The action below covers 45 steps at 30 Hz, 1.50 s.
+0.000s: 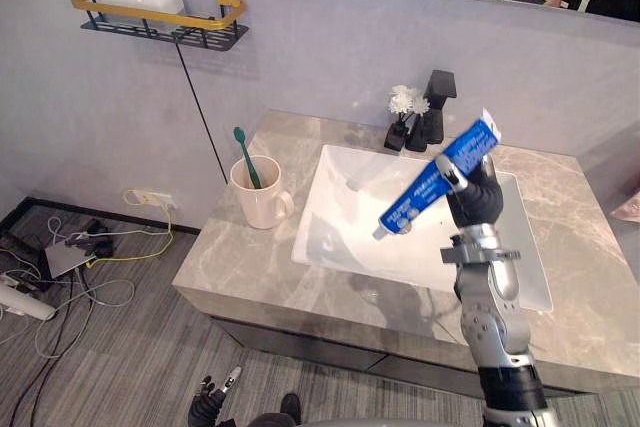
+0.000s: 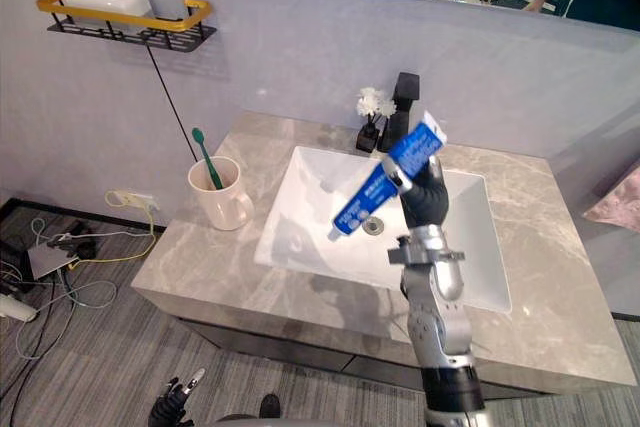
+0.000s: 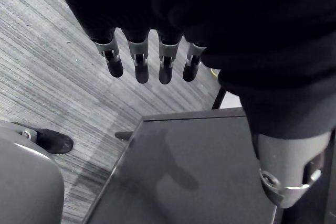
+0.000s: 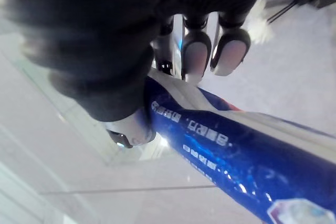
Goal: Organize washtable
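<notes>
**Above the basin: toothpaste tube in the right hand**

Over the white basin (image 1: 340, 222) I have the right hand (image 1: 476, 199) raised, its fingers (image 4: 196, 56) curled round the blue toothpaste tube (image 1: 432, 182). The thumb closes from the opposite side. The tube is clear of the tabletop (image 1: 225, 262) and touches nothing else. It lies on a slant, with the cap (image 1: 379, 233) low and toward the robot's left and the crimped end (image 1: 489, 125) high, near the black faucet (image 1: 436, 105).

1. Handling. I judge the tube light, soft-walled and smooth. It will dent under pressure and may slip lengthwise if the grip slackens.
2. Hold point. The hand grips the upper body, nearer the crimped end, so most of the tube hangs beyond the grip. That keeps pressure away from the cap, but the long free end can swing. I would use moderate force only.
3. Destination. The cream mug (image 1: 258, 199) stands on the tabletop to the left of the basin with a green toothbrush (image 1: 245, 157) upright in it. I judge it the likely place for the tube, cap end down.
4. Idle arm. The left hand (image 1: 212, 402) hangs low near the floor, with its fingers (image 3: 137, 62) straight and holding nothing.
</notes>
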Motion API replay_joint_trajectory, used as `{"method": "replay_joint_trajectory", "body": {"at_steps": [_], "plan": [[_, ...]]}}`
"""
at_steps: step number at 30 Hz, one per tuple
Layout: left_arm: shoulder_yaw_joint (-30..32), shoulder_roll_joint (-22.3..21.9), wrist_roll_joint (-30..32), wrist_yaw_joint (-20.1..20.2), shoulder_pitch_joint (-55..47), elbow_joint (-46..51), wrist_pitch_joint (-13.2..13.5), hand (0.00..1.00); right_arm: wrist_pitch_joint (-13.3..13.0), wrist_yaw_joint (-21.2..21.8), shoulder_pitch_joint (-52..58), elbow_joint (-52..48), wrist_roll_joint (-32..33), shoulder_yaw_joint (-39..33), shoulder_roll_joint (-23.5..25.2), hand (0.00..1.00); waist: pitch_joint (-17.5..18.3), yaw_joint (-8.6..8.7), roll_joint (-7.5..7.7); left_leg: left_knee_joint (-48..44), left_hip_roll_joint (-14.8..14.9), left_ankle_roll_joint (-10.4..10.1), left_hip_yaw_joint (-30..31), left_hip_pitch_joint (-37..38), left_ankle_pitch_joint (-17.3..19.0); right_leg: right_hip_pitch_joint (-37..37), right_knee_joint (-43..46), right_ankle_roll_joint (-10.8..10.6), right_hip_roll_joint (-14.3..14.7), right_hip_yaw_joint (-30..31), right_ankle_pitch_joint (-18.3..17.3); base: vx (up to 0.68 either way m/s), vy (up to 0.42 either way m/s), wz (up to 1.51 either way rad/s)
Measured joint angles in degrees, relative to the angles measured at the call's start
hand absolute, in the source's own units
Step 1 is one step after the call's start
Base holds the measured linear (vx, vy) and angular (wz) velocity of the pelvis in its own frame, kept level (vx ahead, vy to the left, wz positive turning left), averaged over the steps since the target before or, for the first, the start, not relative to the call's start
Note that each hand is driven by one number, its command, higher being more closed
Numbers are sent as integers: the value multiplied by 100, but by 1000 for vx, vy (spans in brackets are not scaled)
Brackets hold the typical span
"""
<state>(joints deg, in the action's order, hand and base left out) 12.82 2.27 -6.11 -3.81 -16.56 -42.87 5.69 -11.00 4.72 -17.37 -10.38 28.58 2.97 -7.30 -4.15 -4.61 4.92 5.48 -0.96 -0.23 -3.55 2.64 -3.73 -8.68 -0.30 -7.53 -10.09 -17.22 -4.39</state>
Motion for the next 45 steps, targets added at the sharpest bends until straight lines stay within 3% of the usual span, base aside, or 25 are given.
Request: {"method": "replay_joint_trajectory", "body": {"at_steps": [7,13,19,28,42,45], "plan": [[-146,47,-6,-1,32,2,103,0,-55,-233,-1076,8,-402,392,-243,100,-22,-195,16,7,2,-10,29,-13,-6,-2,2,1,5,-19,-1,-3,-4,1],[-217,179,-7,-2,39,6,150,0,-217,-494,-2188,531,-901,688,-437,100,-111,-286,154,37,0,-41,188,-126,-61,24,5,2,19,-177,-2,-21,-21,14],[-348,277,-41,-5,101,7,176,0,-205,-619,-2649,1124,-1109,968,-438,100,-175,-566,238,7,-4,-23,262,-241,-113,98,17,4,28,-287,1,0,-13,8],[-534,382,-47,-23,182,4,182,0,-135,-980,-3453,1885,-1340,1120,-432,100,-330,-713,252,10,30,-50,325,-304,-136,115,24,12,71,-309,6,-1,-5,4],[-774,483,-104,-131,289,-6,203,0,-88,-1095,-3863,2485,-1530,1154,-425,100,-509,-852,240,1,173,-131,318,-501,-194,303,-4,89,215,-304,58,-4,-7,-1],[-780,484,-112,-132,325,-6,210,0,19,-1095,-3898,2685,-1577,1163,-416,100,-559,-883,245,1,194,-138,326,-504,-197,302,-5,90,238,-305,59,0,0,0]]}}
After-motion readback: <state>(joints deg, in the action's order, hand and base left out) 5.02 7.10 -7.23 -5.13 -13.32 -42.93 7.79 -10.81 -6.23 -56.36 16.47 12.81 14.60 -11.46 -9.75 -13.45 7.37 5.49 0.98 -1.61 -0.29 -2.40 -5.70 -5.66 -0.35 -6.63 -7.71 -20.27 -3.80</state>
